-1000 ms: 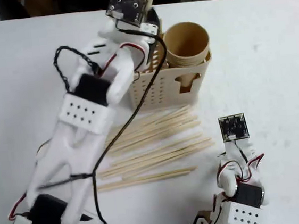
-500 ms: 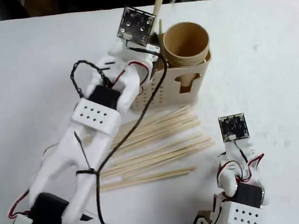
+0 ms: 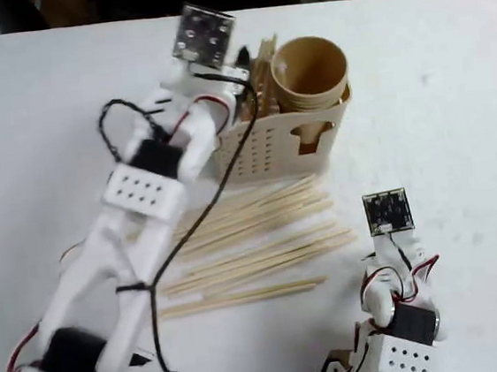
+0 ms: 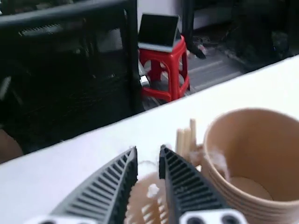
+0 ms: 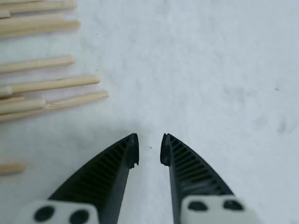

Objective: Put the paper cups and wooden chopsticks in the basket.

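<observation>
Left gripper: I see the left gripper (image 4: pixel 147 158) hanging above the basket's far rim, just beside the cup stack. Its fingers are slightly parted, with a narrow gap and nothing pinched between them.
Right gripper: my right gripper (image 5: pixel 148 149) sits low over bare table near the tips of the loose sticks. Its fingers are a little apart and grip nothing.
Basket: the cream perforated basket (image 3: pixel 267 148) stands upright at the far middle of the table (image 3: pixel 451 85), under the left arm's wrist.
Paper cups: I count them as one nested stack of paper cups (image 3: pixel 309 71), mouth up, in the basket's right-hand compartment.
Standing chopsticks: a few standing chopsticks (image 3: pixel 261 53) lean in the compartment next to the cups, their ends poking above the rim. In the left wrist view they touch the cup wall.
Loose chopsticks: a fanned pile of loose chopsticks (image 3: pixel 254 239) lies flat on the table in front of the basket, between my two arms.
Background: a red stool (image 4: pixel 166 65) is on the floor beyond the table edge.
</observation>
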Robot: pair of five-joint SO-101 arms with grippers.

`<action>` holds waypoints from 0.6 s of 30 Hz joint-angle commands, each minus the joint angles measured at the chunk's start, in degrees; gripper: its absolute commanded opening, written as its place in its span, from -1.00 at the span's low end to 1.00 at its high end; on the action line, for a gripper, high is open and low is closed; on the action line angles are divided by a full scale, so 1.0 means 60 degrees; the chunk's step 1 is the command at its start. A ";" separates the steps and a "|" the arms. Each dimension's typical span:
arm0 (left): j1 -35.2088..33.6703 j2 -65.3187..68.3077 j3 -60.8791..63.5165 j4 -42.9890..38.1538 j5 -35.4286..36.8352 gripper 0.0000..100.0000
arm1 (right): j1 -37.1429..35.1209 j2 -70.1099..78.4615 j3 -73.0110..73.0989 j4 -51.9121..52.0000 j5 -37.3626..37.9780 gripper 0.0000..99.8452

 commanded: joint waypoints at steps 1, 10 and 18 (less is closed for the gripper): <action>-0.0447 -0.2015 -0.0176 0.0645 0.0088 -0.80 | 0.0037 -0.0081 0.0059 0.0022 0.0103 -0.80; -0.1165 -0.5560 -0.0073 0.5245 -0.1744 -0.80 | 0.0037 -0.0081 0.0059 0.0022 0.0117 -0.80; -0.4681 -0.2498 0.0469 0.8176 -0.4440 -0.58 | 0.0037 -0.0066 0.0059 0.0022 0.0132 -0.80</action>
